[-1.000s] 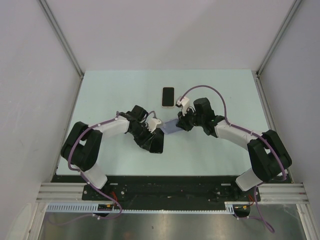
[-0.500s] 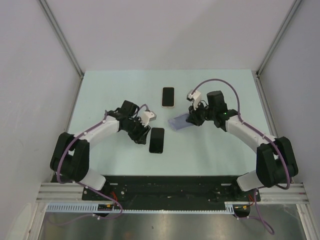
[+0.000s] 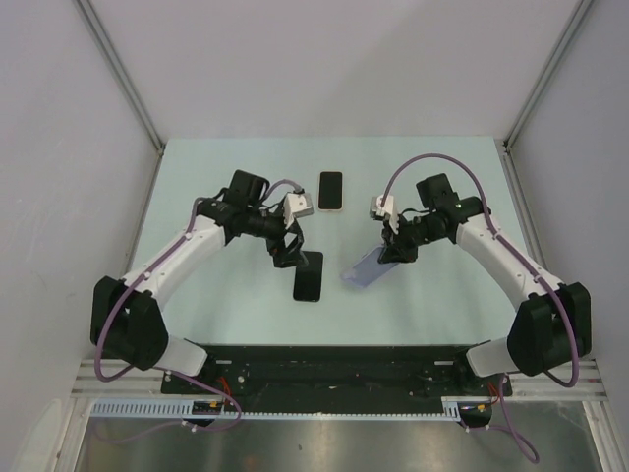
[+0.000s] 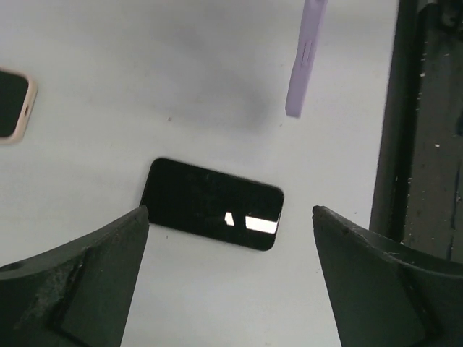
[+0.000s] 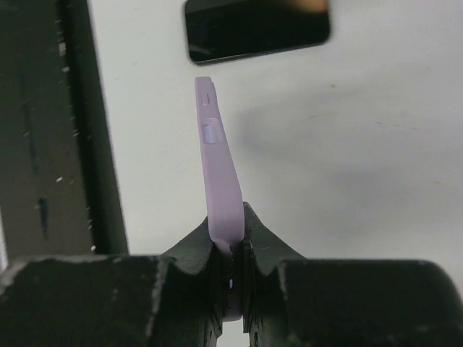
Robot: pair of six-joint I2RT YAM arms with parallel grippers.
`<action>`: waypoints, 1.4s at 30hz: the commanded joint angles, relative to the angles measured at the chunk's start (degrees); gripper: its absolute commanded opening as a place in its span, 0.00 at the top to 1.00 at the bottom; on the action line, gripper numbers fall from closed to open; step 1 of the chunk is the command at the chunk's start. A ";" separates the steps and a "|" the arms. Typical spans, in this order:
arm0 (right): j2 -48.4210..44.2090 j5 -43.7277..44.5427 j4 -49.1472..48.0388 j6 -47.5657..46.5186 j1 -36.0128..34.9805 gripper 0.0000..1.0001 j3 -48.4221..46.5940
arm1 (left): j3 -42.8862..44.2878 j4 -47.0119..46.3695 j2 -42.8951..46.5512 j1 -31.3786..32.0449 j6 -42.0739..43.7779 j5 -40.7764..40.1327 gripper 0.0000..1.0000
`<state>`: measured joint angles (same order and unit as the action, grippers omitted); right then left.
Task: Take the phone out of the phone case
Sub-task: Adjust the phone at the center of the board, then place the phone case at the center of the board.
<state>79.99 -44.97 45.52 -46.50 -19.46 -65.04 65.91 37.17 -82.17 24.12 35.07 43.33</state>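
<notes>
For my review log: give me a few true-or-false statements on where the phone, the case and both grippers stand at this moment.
1. The right gripper is shut on the purple case. True.
2. The black phone sits inside the purple case. False: it lies bare on the table, apart from the case.
3. The left gripper clamps the black phone. False: its jaws stand wide open above the phone.
4. A second phone, in a light case, lies farther back on the table. True.
</notes>
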 commanded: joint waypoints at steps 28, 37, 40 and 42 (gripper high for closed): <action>9.49 -14.18 9.86 -1.49 -0.22 1.00 -6.24 | 10.38 -4.38 -16.44 16.22 -7.73 14.33 0.03; 9.49 -12.33 6.78 1.85 -0.14 1.00 -5.81 | 11.61 -4.82 -19.34 16.93 -10.11 13.53 0.63; 9.31 -12.07 5.82 2.90 0.13 1.00 -5.63 | 11.52 -4.91 -19.43 17.01 -10.28 12.57 0.83; 9.14 -11.90 5.02 4.31 0.39 0.97 -5.37 | 11.35 -5.00 -19.17 16.93 -10.46 11.87 0.90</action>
<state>89.47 -56.82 54.37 -44.45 -19.38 -69.12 75.24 32.29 -101.51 40.42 25.96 55.11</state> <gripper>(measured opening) 0.129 0.174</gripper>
